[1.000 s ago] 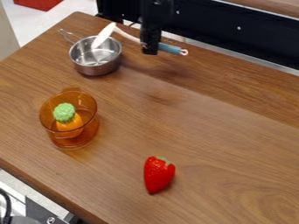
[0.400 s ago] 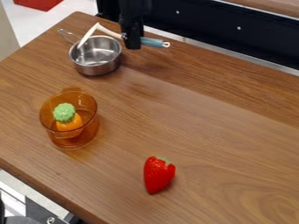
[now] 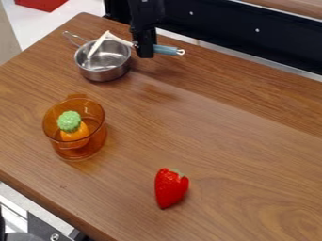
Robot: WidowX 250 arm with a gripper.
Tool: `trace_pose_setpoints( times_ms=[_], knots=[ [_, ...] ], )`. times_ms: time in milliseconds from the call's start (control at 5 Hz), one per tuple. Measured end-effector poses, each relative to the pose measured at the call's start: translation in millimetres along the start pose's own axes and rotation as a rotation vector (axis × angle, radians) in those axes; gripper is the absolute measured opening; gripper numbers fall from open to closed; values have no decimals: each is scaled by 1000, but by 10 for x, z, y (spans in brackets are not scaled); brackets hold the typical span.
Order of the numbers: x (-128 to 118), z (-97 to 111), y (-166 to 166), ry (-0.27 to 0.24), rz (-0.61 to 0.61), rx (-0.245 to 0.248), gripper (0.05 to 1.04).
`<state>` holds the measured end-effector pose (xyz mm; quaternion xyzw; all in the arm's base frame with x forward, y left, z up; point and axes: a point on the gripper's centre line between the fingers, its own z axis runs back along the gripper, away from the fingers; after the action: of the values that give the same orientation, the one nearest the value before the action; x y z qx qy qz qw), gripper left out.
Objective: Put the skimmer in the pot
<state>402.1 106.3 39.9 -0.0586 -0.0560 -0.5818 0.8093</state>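
Gripper (image 3: 145, 52) had just dropped slightly, lowering the skimmer (image 3: 99, 44) head deeper over the pot (image 3: 104, 73). Likely final lowering; release looked close. Jaws were closed on the handle, about its thickness apart. Skimmer sat tilted, head over the pot opening, blue grip past the rim; couldn't tell if the tip touched bottom. Versus the earliest frame, arm and skimmer had shifted left in view; pot hadn't moved. Handle overhang could tip it out on release.
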Motion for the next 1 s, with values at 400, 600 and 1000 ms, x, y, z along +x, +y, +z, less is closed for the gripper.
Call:
trace_pose_setpoints(
  times_ms=[400, 600, 1000],
  knots=[
    [-29, 23, -66, -45, 14, -42, 282],
    [-69, -4, -51, -86, 38, -74, 526],
    [-134, 80, -26, -108, 57, -74, 989]
  ],
)
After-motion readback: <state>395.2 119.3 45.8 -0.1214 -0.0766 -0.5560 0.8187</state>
